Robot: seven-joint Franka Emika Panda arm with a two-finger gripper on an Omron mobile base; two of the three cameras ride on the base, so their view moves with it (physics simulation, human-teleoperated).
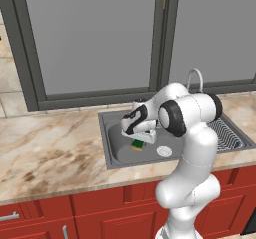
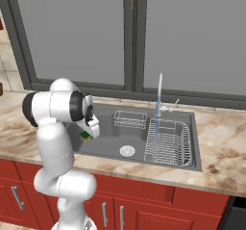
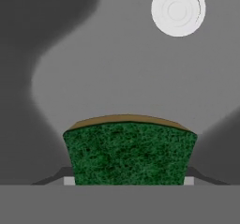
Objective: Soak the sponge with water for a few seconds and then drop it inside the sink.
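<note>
Right now the sponge [image 3: 130,153] sits clamped in my gripper [image 3: 129,181], green face toward the hand camera with the yellow layer showing as a thin edge along its far side. Its long axis runs at right angles to the gap between my fingers, which pinch its long sides at the narrow waist. I hold it above the left part of the sink [image 1: 112,148], over bare basin floor, with the drain [image 3: 178,10] ahead of it and off to one side in the hand view.

What matters for the next move is where the water [image 2: 157,109] falls. In the right base view the pale stream drops from the faucet [image 2: 160,87] onto the dish rack [image 2: 166,145] side of the basin, well apart from the sponge and to my right. I judge the sponge has not reached the stream, so the carry has to go rightward across the basin, past the drain. The small wire basket [image 2: 129,119] stands at the back wall, clear of that path as far as I can tell.
</note>
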